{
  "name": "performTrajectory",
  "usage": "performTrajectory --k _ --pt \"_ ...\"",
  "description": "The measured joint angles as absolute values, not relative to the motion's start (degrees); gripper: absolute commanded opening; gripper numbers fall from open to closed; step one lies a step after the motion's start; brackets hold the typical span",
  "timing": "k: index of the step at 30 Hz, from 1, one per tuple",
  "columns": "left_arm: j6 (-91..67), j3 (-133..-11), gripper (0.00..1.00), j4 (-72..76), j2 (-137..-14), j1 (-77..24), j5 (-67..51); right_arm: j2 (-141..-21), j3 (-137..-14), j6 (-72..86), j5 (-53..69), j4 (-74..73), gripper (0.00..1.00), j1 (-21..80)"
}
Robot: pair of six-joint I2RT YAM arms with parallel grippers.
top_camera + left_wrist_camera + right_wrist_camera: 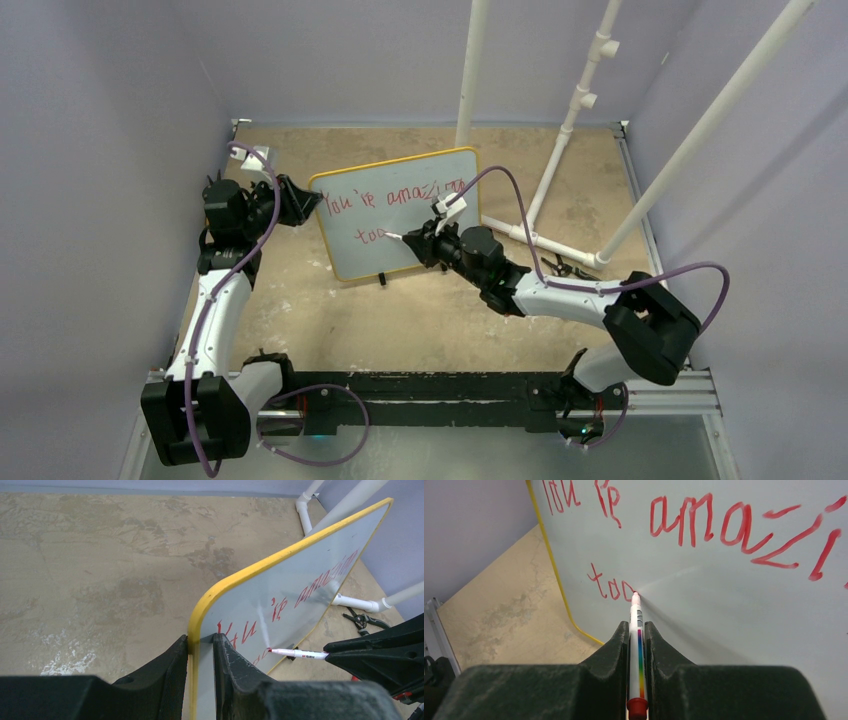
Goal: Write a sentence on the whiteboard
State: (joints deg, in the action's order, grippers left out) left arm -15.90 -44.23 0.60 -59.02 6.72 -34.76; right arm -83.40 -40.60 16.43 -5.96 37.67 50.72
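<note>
The whiteboard [400,215] with a yellow frame stands tilted on the table, with red writing "You're amazing" and "too" under it. My left gripper [300,203] is shut on its left edge; in the left wrist view the gripper [200,641] pinches the yellow frame of the whiteboard [280,600]. My right gripper [425,242] is shut on a white marker [393,237] with a red tip. In the right wrist view the gripper [637,626] holds the marker [636,620] with its tip touching the whiteboard [724,595] right after "too". The marker also shows in the left wrist view [297,653].
White PVC pipes [560,140] stand behind and right of the board, with a base pipe [540,243] lying on the table. A small black tool [362,620] lies on the table to the right of the board. Purple walls enclose the tan table [420,320].
</note>
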Motion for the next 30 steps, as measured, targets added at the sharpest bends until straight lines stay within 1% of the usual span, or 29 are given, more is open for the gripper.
performTrajectory --k 7,17,30 --pt "-15.88 -44.23 0.23 0.62 -59.02 6.72 -34.74 -82.83 -42.92 16.21 -7.4 37.39 0.0 50.72" --pt "-15.9 -44.23 0.23 0.62 -59.02 6.72 -34.76 -82.13 -43.05 15.77 -8.43 37.8 0.0 50.61" --pt "-15.88 -44.23 0.23 0.62 -59.02 6.72 -34.79 -83.29 -40.21 16.53 -6.59 38.04 0.0 51.05"
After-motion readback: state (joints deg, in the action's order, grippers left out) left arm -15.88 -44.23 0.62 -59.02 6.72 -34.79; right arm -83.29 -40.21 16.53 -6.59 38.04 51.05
